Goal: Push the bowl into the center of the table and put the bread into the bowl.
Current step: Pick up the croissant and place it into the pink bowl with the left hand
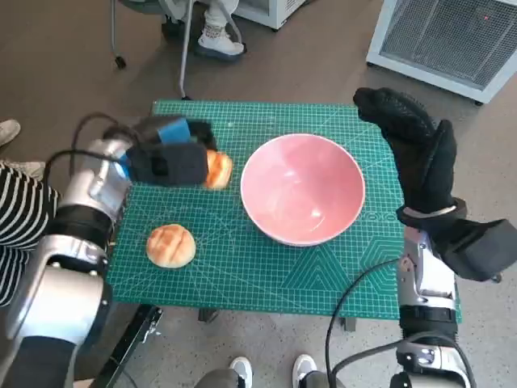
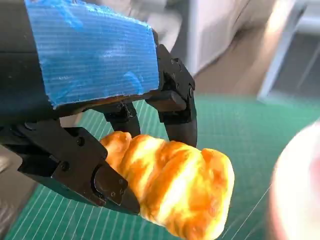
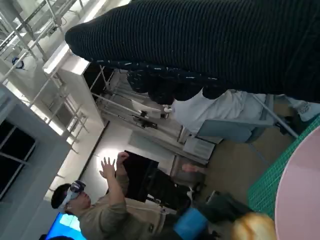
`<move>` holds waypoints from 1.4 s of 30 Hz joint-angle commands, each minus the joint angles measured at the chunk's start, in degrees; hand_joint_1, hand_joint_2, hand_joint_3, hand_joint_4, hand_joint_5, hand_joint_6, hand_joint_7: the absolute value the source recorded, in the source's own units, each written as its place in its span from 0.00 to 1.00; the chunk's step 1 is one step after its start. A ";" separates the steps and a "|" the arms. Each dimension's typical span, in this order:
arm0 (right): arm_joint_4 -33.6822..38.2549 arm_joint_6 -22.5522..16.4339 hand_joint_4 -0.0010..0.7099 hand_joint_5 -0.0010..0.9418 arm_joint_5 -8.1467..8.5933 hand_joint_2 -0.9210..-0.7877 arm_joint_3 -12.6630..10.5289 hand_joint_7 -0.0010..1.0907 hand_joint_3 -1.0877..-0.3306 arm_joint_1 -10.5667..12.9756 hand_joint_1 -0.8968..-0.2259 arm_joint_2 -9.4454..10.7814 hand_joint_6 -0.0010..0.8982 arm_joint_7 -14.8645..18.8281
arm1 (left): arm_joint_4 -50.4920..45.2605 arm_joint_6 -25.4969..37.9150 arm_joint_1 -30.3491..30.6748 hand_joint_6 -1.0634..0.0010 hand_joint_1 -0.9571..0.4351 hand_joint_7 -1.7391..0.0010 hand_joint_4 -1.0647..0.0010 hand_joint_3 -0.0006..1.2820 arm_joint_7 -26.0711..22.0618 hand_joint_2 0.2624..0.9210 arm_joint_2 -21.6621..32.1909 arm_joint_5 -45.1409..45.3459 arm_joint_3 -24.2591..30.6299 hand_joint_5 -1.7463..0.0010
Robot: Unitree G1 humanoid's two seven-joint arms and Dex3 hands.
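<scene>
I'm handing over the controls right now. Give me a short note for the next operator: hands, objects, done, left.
Left hand grips one bread roll, lifted beside the pink bowl.
Right hand holds nothing, fingers straight, raised by the bowl's right side.
Bowl sits near the middle of the green mat, empty.
A second roll lies on the mat near the left arm.
Left: carry the held roll over the bowl and release.
</scene>
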 commanded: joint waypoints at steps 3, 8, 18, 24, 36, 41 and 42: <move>0.21 0.90 0.25 0.01 1.24 0.00 -0.30 0.53 0.48 1.31 0.27 -0.48 0.01 0.96 | -8.58 -3.81 -1.35 0.40 0.69 0.31 0.33 0.04 -0.15 1.00 1.24 -4.07 3.80 0.37; -0.30 1.24 0.24 0.00 1.68 0.00 -0.36 0.53 0.48 1.48 0.27 -0.49 0.01 1.20 | -16.47 -4.39 0.66 0.41 0.69 0.31 0.31 0.04 -0.45 0.99 0.52 -5.75 5.17 0.38; -1.01 1.69 0.24 0.00 2.72 0.00 -0.47 0.53 0.50 1.97 0.25 -0.42 0.01 1.60 | -24.10 -4.40 2.86 0.41 0.69 0.31 0.30 0.04 -2.95 0.99 -2.60 -6.34 3.88 0.39; -1.35 1.53 0.24 0.00 2.66 0.00 -0.54 0.53 0.51 2.39 0.25 -0.25 0.01 1.60 | -21.15 -5.15 1.86 0.39 0.69 0.32 0.29 0.02 -3.70 1.00 -5.14 -5.13 1.99 0.39; -1.96 1.29 0.24 0.00 2.43 0.00 -1.13 0.53 0.52 3.17 0.25 -0.58 0.01 1.23 | -12.29 -7.94 -0.01 0.52 0.69 0.52 0.44 0.09 -8.62 0.93 -10.58 -6.44 -0.08 0.58; -2.64 1.16 0.24 0.00 2.16 0.00 -1.22 0.53 0.52 3.57 0.26 -0.55 0.01 0.95 | -11.98 -6.43 -0.13 0.63 0.66 0.82 0.63 0.03 -11.23 0.86 -10.89 -5.96 -0.71 0.92; -2.78 1.16 0.24 0.00 2.12 0.00 -1.26 0.53 0.52 3.66 0.26 -0.55 0.01 0.86 | -12.32 -6.27 0.10 0.64 0.66 0.84 0.65 0.03 -11.77 0.86 -10.69 -6.16 -0.60 0.94</move>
